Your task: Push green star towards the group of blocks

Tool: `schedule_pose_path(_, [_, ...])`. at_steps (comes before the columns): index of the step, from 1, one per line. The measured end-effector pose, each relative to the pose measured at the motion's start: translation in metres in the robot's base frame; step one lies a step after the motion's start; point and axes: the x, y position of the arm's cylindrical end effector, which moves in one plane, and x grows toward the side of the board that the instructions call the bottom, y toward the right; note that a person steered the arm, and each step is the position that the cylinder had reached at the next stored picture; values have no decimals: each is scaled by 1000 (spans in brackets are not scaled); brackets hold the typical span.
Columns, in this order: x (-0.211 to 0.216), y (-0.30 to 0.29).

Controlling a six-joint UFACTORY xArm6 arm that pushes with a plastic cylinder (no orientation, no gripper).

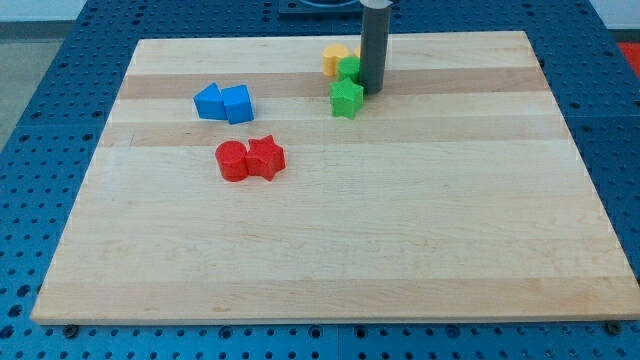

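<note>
A green star (346,98) lies on the wooden board (330,240) near the view's top centre. My tip (372,91) stands just to the star's right, touching or nearly touching it. Right behind the star sit another green block (348,68) and a yellow block (335,58), partly hidden by the rod. To the view's left lie two blue blocks (224,102) side by side. Below them sit a red cylinder (232,160) and a red star (265,156), touching each other.
The board lies on a blue perforated table (40,120). The board's top edge runs just behind the yellow block.
</note>
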Motion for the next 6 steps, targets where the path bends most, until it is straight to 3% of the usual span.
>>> schedule_pose_path(2, [21,5])
schedule_pose_path(4, [88,-13])
schedule_pose_path(6, [74,-53])
